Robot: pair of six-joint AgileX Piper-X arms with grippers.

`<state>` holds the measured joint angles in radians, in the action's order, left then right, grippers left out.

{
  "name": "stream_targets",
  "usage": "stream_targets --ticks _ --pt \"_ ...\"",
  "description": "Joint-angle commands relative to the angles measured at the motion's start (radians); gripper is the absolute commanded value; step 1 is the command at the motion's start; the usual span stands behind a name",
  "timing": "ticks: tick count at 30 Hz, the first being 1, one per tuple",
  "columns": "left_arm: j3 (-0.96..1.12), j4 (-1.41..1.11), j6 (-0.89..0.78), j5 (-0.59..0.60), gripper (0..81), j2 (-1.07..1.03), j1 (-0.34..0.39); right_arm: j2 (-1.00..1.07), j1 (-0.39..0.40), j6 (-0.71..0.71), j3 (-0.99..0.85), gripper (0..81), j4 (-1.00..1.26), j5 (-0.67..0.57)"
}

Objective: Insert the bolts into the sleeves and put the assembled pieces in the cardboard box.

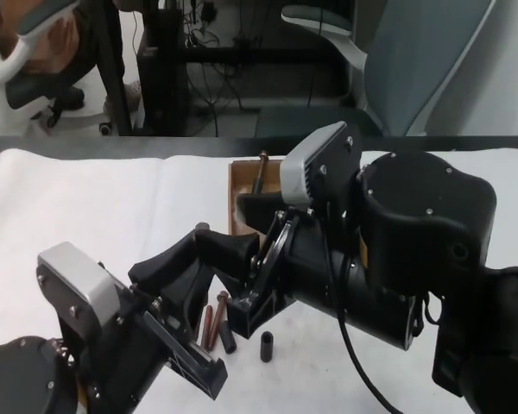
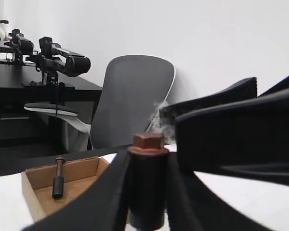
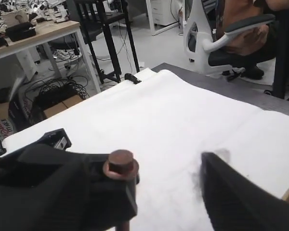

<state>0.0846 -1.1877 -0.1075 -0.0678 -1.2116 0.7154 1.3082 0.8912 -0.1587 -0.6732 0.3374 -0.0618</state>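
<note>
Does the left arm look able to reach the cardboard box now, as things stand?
Probably not directly. The left end effector is shut on the sleeve with its bolt, and the right end effector, open beside the bolt, stands between it and the cardboard box.

— What covers the surface (image 1: pixel 69 144)?
— A white cloth (image 1: pixel 78 194).
— And beyond it?
— A grey office chair (image 1: pixel 414 60), plus a black desk frame (image 1: pixel 168 52) with cables (image 1: pixel 209 82) trailing on the floor (image 1: pixel 268 82).

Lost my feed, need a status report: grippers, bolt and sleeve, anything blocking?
Left gripper shut on sleeve, bolt seated in it. Right gripper close alongside, crowding it. One assembled piece in cardboard box.
</note>
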Motion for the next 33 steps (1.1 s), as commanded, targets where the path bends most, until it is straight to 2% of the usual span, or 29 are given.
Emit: stream_targets --ticks 1,4,7,12,15,19,22,25,33 --pt "0.018 -0.081 0.002 0.018 1.8 0.01 -0.008 -0.03 0.0 0.002 0.007 62.4 -0.073 0.005" --pt "0.051 -0.031 0.002 0.024 1.8 0.01 -0.007 -0.086 0.0 0.002 0.007 62.4 -0.195 0.081" --pt "0.133 0.14 0.008 0.056 1.8 0.008 -0.007 -0.149 0.0 0.002 0.007 62.4 -0.394 0.156" --pt "0.344 0.5 0.123 0.077 1.8 -0.002 -0.016 -0.232 0.0 -0.09 0.007 62.4 -0.676 0.169" --pt "0.458 0.639 0.123 0.144 1.8 -0.05 -0.062 -0.248 0.0 -0.112 0.007 62.4 -0.764 0.169" --pt "0.584 0.661 0.108 0.238 1.8 -0.184 -0.155 -0.217 0.0 -0.06 0.008 62.4 -0.752 0.169" --pt "0.681 0.664 0.065 0.27 1.8 -0.317 -0.209 -0.163 0.0 -0.025 0.008 62.4 -0.723 0.169" --pt "0.79 0.714 0.014 0.352 1.8 -0.45 -0.25 -0.069 0.0 0.009 0.008 62.4 -0.662 0.163" --pt "1.08 0.889 0.003 0.434 1.8 -0.742 -0.264 0.172 -0.026 0.011 0.006 62.4 -0.492 0.126"
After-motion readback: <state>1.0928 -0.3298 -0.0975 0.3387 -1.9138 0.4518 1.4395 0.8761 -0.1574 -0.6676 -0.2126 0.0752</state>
